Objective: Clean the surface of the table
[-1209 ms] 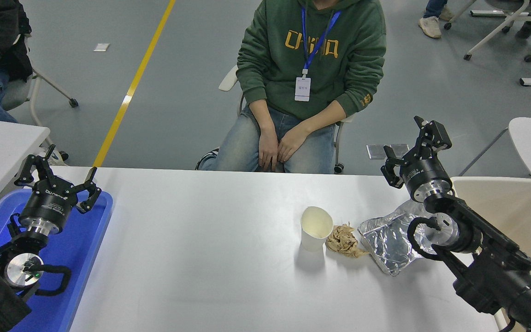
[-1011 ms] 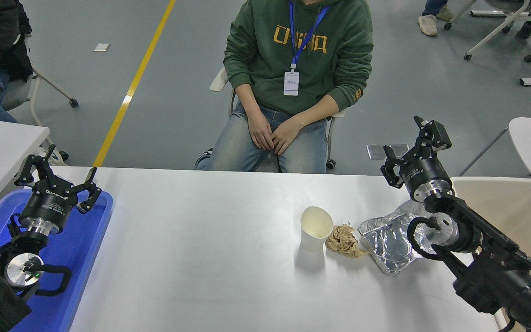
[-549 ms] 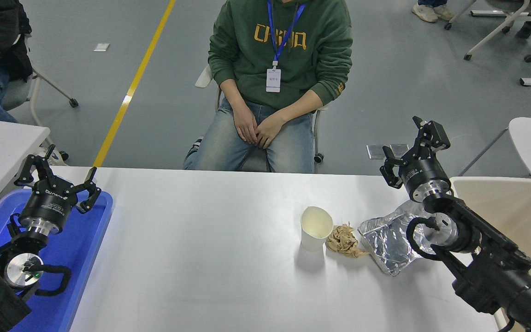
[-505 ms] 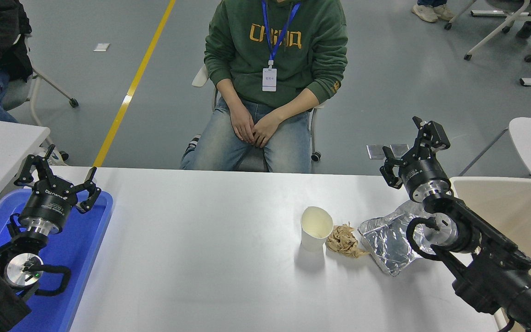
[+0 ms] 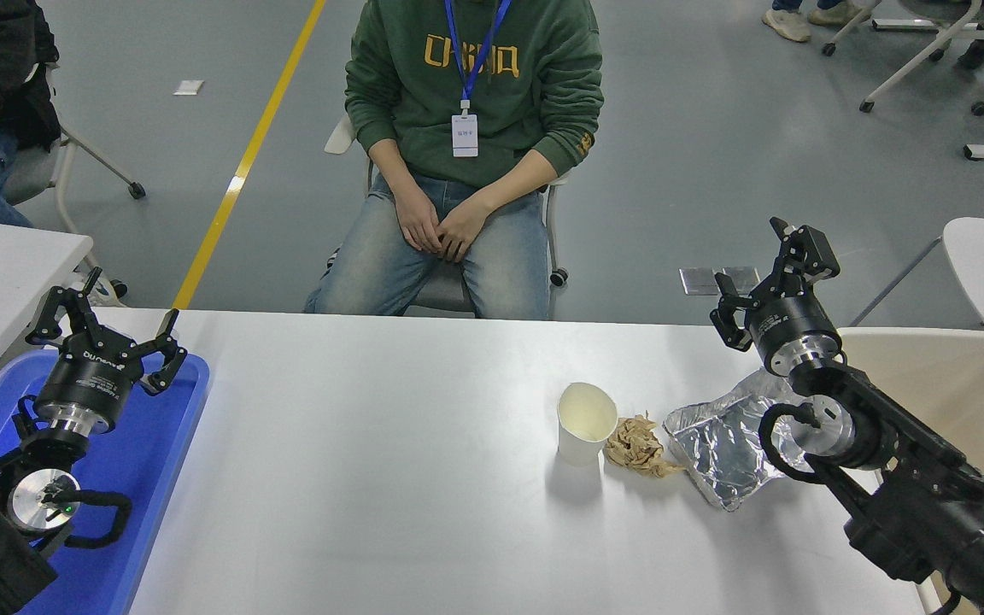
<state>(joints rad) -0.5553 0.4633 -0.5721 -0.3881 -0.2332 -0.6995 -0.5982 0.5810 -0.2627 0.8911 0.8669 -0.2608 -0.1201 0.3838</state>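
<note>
Awaiting clearing: the bench surface (image 5: 389, 478), smooth, white and wide, filling the lower picture, is still carrying three pieces of litter right of centre. A white paper cup (image 5: 586, 423) is standing upright; a crumpled brown paper wad (image 5: 639, 446) is lying just beside it; a creased shiny foil tray (image 5: 727, 448) is lying next. Right tool (image 5: 770, 278) is hanging spread, holding nothing, above the far edge. Left tool (image 5: 108, 329) is sitting spread over a blue plastic tray (image 5: 159, 461).

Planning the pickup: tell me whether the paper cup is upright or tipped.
Upright: the paper cup stands on the table surface, round mouth facing up.
</note>
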